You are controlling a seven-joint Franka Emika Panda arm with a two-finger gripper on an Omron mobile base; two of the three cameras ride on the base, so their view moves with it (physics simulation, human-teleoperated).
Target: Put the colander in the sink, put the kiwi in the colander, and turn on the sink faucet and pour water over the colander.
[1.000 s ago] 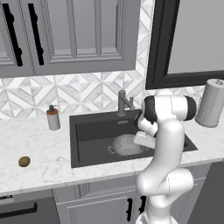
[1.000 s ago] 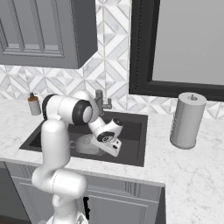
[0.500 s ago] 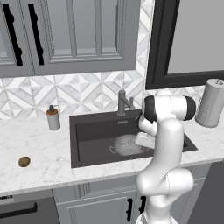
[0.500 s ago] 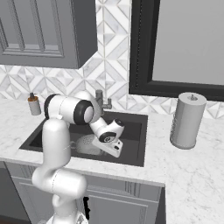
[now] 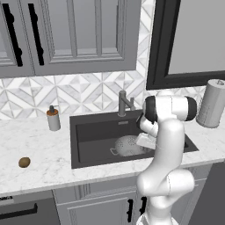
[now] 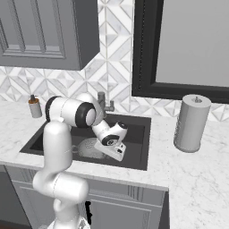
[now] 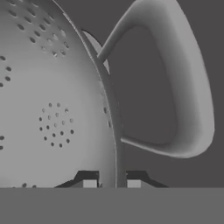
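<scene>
Gripper [image 7: 112,183] down in the sink [image 5: 88,132], jaws nearly closed on the colander [image 7: 52,109] rim, one fingertip [image 7: 89,183] inside the bowl wall, the other outside, just beside the loop handle [image 7: 183,87]. Thin rim runs straight up between the tips in the hand view, holes dotted across the inner wall at left. Colander [image 5: 127,145] sitting on the sink floor, near the middle, upright, partly hidden by the arm's wrist in the left base view; seen also as a pale round bowl [image 6: 89,147] in the right base view, left of the hand [image 6: 114,150]. Faucet [image 5: 124,103] at the back edge of the sink, behind the colander. Kiwi [image 5: 24,162] lying on the counter [image 5: 35,145] well left of the sink, apart from everything. Soap bottle [image 5: 53,118] at the back of the counter, left of the sink. Paper roll [image 5: 211,103] standing on the counter to the right
</scene>
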